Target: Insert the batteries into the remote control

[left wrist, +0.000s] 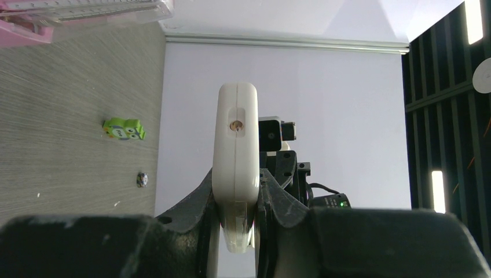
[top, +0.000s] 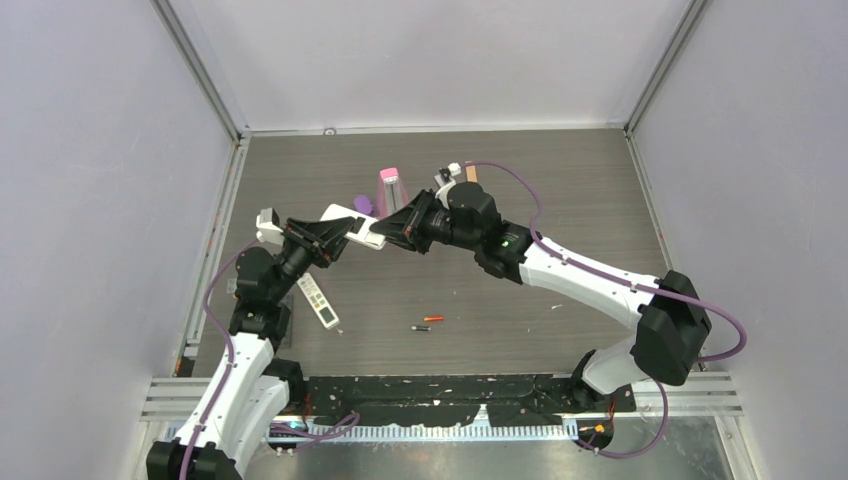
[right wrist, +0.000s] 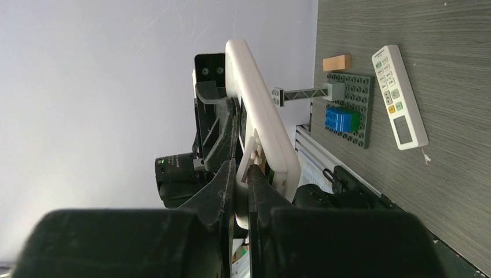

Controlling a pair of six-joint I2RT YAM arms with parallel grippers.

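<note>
The left end effector (top: pixel 338 240) and right end effector (top: pixel 393 236) pinch the stiff, light remote control (top: pixel 352 222); the batteries (top: pixel 433 319) probably roll, so grip mid-body.

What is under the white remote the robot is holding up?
Grey table, a pink object and a purple one show around the held remote; the patch right beneath it is covered. The batteries lie nearer the arm bases, not under it, and a second remote lies off to the left.

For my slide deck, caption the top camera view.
Left pincer and right pincer hold a white remote aloft; batteries and second remote lie below.
</note>
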